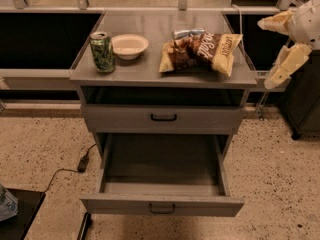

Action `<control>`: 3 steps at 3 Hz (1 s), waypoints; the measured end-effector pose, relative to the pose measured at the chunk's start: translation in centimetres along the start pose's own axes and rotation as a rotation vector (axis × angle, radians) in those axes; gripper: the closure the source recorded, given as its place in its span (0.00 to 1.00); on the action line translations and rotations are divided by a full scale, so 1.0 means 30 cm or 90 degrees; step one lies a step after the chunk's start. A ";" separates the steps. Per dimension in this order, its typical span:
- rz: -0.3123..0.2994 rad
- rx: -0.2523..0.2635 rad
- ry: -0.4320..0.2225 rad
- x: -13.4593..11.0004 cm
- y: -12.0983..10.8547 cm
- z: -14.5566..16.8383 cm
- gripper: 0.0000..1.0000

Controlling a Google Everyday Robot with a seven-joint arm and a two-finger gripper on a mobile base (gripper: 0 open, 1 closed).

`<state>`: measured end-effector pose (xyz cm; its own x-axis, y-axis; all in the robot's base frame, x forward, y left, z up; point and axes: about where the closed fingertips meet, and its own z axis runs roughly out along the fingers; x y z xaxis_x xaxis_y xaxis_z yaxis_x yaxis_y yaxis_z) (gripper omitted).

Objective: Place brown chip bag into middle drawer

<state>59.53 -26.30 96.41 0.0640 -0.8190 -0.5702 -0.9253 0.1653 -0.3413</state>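
The brown chip bag (pixel 200 50) lies flat on the right half of the grey cabinet top (pixel 150 71), dark brown and tan-yellow with white lettering. The middle drawer (pixel 162 204) is pulled wide open below, and its deep tray (pixel 162 161) is empty. My gripper (pixel 266 54) hangs in the air off the cabinet's right edge, higher than the top, to the right of the bag and not touching it. Its two cream fingers (pixel 285 64) are spread apart and hold nothing.
A green can (pixel 102 51) and a white bowl (pixel 130 45) stand on the left of the top. A crushed silver can (pixel 187 33) lies behind the bag. A closed drawer front with a black curved handle (pixel 164 117) sits above the open drawer. A cable (pixel 75 168) lies on the floor to the left.
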 end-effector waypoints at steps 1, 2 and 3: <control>-0.001 0.007 -0.076 0.039 -0.117 0.088 0.00; 0.005 0.017 -0.075 0.037 -0.225 0.175 0.00; 0.014 0.026 0.021 -0.015 -0.330 0.284 0.00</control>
<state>71.83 -22.88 93.69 0.0304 -0.8321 -0.5538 -0.9100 0.2062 -0.3598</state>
